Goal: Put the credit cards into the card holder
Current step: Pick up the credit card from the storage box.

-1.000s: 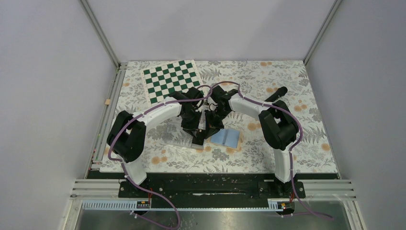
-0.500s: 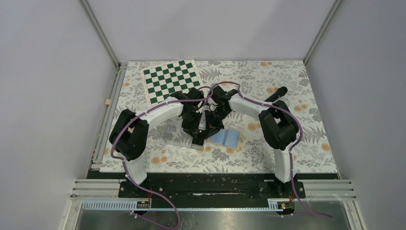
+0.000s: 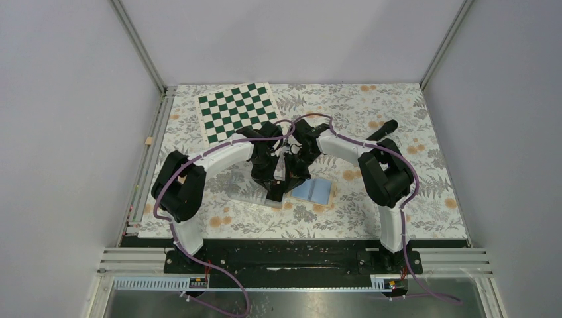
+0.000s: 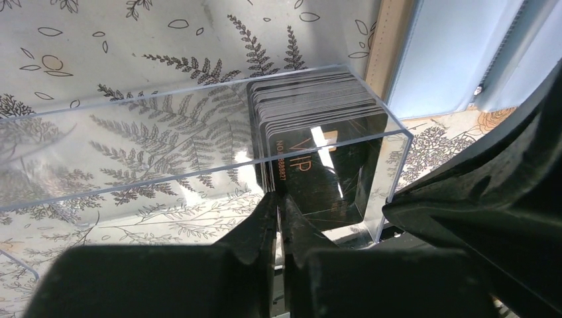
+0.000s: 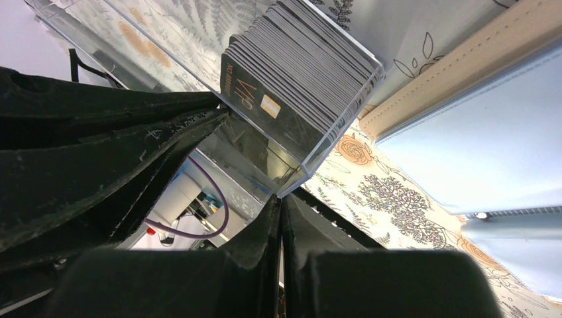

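Centrally, both grippers meet at clear tray on floral table. Credit cards stand on edge, stacked at tray end nearest holder, front one reading VIP. Left gripper pinched to thin slit, tips at front card's left edge; actual grip on card unclear. Right gripper closed tight, tips against tray corner. Card holder lies open, blue lining up, just beside tray's card end.

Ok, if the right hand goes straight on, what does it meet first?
Probably the near corner of the clear tray, just past the right hand; the credit cards stand behind it.
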You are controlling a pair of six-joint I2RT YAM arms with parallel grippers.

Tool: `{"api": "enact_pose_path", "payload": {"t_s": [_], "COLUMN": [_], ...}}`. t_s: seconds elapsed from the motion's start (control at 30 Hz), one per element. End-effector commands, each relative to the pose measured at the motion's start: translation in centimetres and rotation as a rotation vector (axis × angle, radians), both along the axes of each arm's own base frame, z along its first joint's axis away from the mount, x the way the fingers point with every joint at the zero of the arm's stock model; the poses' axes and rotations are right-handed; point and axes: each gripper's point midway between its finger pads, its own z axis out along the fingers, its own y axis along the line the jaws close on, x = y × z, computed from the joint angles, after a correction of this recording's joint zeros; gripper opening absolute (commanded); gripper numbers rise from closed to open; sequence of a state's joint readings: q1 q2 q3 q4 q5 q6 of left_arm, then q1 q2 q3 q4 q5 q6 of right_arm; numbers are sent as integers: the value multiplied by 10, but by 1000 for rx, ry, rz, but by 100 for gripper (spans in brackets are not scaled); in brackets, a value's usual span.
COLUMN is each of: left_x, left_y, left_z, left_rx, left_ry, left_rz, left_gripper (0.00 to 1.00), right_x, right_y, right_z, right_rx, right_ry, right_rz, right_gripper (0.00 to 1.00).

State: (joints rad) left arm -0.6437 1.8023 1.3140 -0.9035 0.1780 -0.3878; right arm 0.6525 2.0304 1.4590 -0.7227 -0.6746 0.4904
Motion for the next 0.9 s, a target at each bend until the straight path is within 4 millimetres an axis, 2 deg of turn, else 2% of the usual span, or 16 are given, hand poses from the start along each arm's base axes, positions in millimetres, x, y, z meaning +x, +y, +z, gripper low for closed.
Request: {"api": "enact_pose_path", "payload": {"t_s": [0.0, 0.43, 0.63, 0.87], "left_x": [6, 8, 10, 9], "left_y": [-26, -26, -27, -29], "left_z": [22, 37, 43, 47], "left_rx": [-103, -118, -132, -151], "left_ry": [-51, -77, -88, -92], "left_rz": [-23, -2, 16, 27], "left_gripper": [1, 0, 0, 0], "right_x": [-4, -4, -4, -4], "right_y": [3, 2, 2, 3], "right_z": [-1, -1, -1, -2], "right_rx": [14, 13, 15, 15], "right_ry": [8, 10, 9, 12], "right_rz": [16, 16, 15, 15], "right_gripper": [5, 4, 0, 0]}}
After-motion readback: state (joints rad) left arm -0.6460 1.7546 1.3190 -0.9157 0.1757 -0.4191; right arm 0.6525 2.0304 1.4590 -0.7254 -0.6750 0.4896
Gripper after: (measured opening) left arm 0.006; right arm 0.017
